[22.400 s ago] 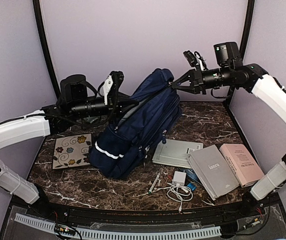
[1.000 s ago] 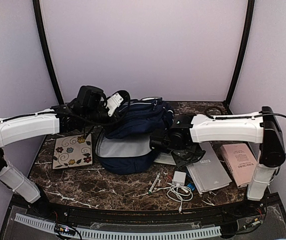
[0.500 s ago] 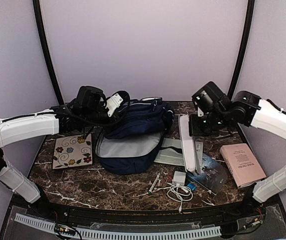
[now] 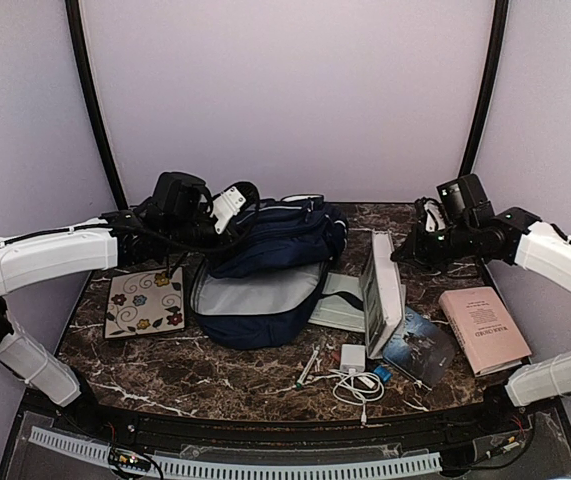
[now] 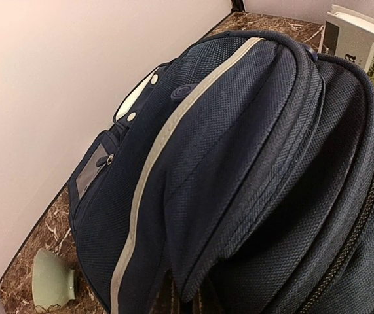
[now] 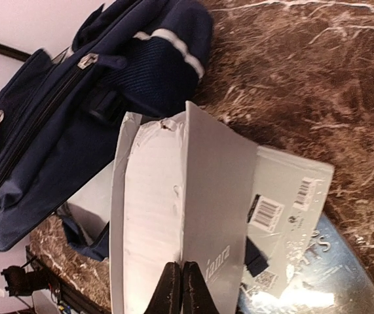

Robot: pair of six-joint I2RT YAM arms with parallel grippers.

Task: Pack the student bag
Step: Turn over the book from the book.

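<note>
Top external view, starting at the left: a flowered mat point(image 4: 145, 300) lies flat on the marble table point(image 4: 215, 380), just beside the backpack point(image 4: 275, 245). The left gripper point(image 4: 227, 212) sits at the backpack's upper rear edge. From the left wrist camera its jaws look pinched shut on a fold of the navy fabric, so it is gripping the bag. That camera also catches a small green cup point(image 5: 52, 284) on the table behind the bag, near the wall.

The backpack lies left of the table's middle, mouth gaping toward the near edge with the grey lining point(image 4: 255, 290) showing. Just right of it lie a flat pale booklet point(image 4: 343, 312), a pen point(image 4: 310, 365) and a white charger point(image 4: 355, 357) with its cable.

Next comes a grey book point(image 4: 380, 290), standing tilted on its edge. The right gripper point(image 4: 399, 255) has its jaws closed tight on the book's cover. A dark glossy book point(image 4: 423, 345) lies beneath, and a pink book point(image 4: 482, 328) lies flat at the far right.
</note>
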